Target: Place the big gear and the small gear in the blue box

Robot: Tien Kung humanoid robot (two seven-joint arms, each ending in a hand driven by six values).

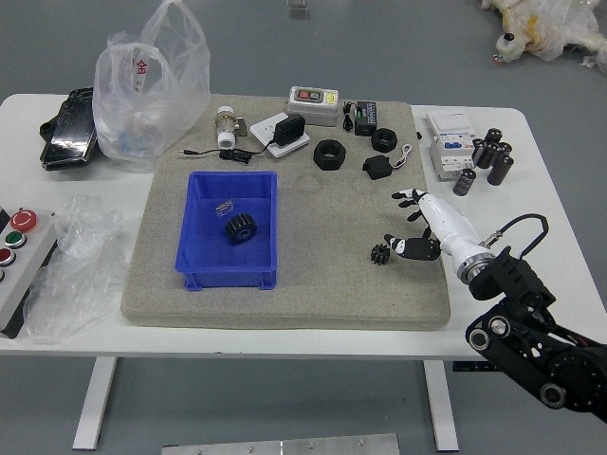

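My right hand (402,220) reaches in from the right, fingers spread, thumb low and fingers above, holding nothing. Just left of its thumb, the small black gear (380,254) lies on the grey mat; whether they touch, I cannot tell. Inside the blue box (228,279), left of the mat's middle, rests the larger black gear (241,228), along with a small clear item. My left hand is out of view.
Black rings (329,154), a black cube (377,167) with a cable, a power adapter (289,129) and a grey device (313,105) lie toward the mat's back. Plastic bags (152,85) and a button panel (21,248) are at left. Dark cylinders (464,182) stand at right.
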